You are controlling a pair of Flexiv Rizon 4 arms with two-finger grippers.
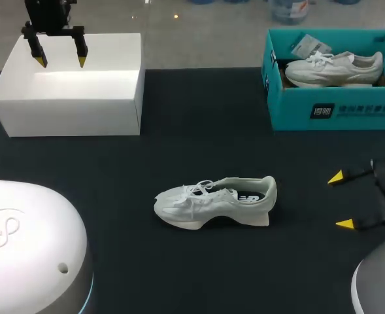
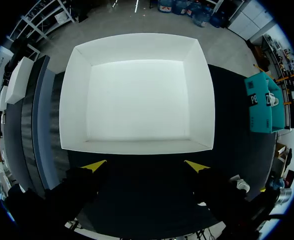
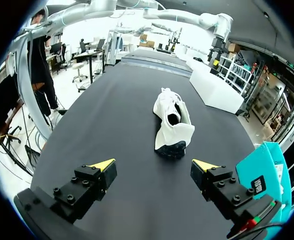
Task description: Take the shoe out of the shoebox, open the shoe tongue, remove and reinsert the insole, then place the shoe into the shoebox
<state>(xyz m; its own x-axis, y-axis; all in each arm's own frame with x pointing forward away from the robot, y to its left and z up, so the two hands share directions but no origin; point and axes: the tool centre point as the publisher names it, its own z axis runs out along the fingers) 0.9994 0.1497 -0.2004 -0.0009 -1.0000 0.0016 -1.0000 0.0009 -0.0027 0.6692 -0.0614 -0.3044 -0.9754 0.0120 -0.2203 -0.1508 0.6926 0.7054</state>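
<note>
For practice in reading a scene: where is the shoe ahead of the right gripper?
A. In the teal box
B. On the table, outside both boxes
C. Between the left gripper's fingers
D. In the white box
B: the shoe rests on the table, apart from the white box and the teal box, ahead of the open right gripper.

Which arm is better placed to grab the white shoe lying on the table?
Probably the right: the right gripper, open, faces the heel of the shoe, nothing between. The left gripper hangs over the white box, farther away.
</note>
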